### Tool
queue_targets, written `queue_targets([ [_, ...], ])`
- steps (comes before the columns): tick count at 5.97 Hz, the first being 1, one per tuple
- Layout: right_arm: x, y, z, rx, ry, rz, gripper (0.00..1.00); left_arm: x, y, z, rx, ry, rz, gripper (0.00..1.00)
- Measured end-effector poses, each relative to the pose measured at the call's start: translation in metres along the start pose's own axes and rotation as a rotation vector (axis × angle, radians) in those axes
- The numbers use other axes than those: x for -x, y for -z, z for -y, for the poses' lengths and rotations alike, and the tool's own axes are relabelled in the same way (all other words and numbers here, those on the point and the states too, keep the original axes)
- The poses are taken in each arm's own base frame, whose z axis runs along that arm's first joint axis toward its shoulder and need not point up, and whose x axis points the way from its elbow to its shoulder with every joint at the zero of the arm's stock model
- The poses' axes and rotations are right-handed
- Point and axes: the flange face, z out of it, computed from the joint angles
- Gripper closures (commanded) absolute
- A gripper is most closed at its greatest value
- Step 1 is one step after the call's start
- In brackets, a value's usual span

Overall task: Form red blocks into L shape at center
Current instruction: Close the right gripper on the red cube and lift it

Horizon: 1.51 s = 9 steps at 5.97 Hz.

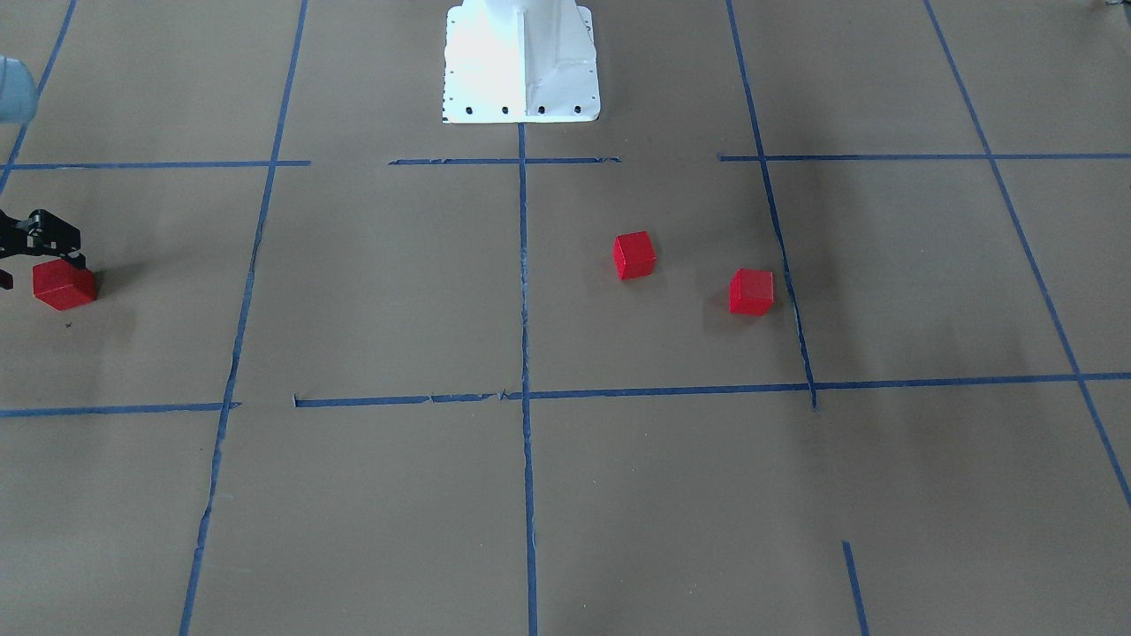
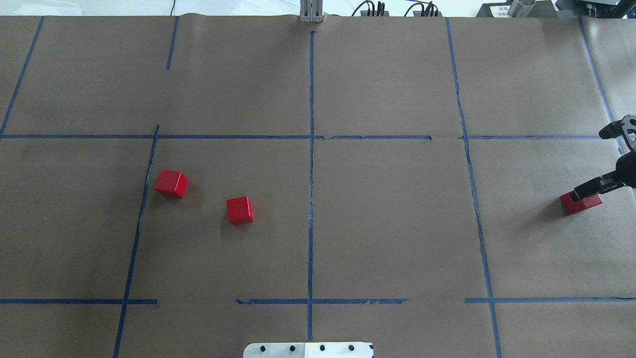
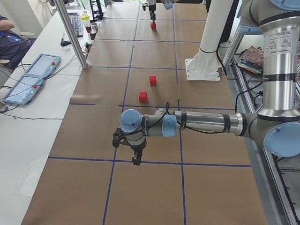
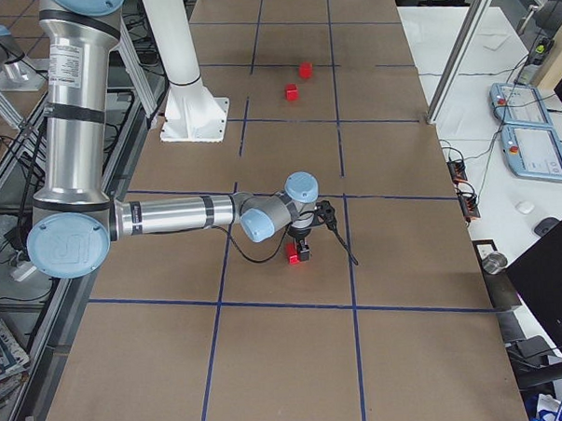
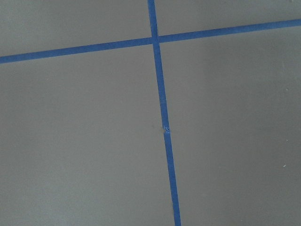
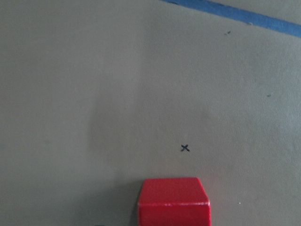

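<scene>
Two red blocks (image 2: 171,183) (image 2: 239,210) lie apart in the center (image 2: 387,219), both in the half on the robot's left of its blue tape line; the front-facing view shows them at the right (image 1: 634,255) (image 1: 751,291). The third red block (image 2: 581,203) (image 1: 64,284) rests on the table two squares to the robot's right. My right gripper (image 2: 589,193) (image 1: 40,265) hangs low over it, open. In the right wrist view that block (image 6: 174,201) sits at the bottom edge. My left gripper (image 3: 136,159) hovers over bare paper far from the blocks; I cannot tell its state.
A white post with a foot plate stands at the table's near edge behind the center. A side table with teach pendants (image 3: 33,77), a metal post (image 3: 70,33) and a seated person (image 3: 7,28) lie across from the robot.
</scene>
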Motion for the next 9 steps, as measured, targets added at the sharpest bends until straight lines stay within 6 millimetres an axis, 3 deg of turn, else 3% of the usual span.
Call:
queue_targets([
  [2,-0.006,-0.026,-0.006,0.045,-0.003,-0.032,0.02,0.0,0.0,0.0,0.001,-0.001,0.0,0.0],
  [3,-0.003,-0.035,-0.007,0.058,0.005,-0.045,0.33,0.0,0.0,0.001,0.001,-0.002,0.0,0.0],
  [4,0.0,-0.04,-0.006,0.063,0.011,-0.05,0.81,-0.001,0.0,0.001,0.0,-0.003,0.0,0.0],
  [5,0.002,-0.041,-0.004,0.063,0.015,-0.051,0.94,-0.001,0.0,0.001,0.0,-0.003,0.0,0.0],
  [7,0.014,-0.03,0.001,0.042,0.032,-0.042,0.97,-0.001,0.0,0.001,0.0,-0.003,0.0,0.0],
  [8,0.037,-0.006,0.009,0.021,0.044,-0.032,0.98,-0.001,0.0,0.001,-0.001,-0.004,0.0,0.0],
  [9,0.072,0.027,0.025,0.018,0.04,-0.032,0.98,-0.002,0.001,0.001,-0.002,-0.003,0.0,0.0],
])
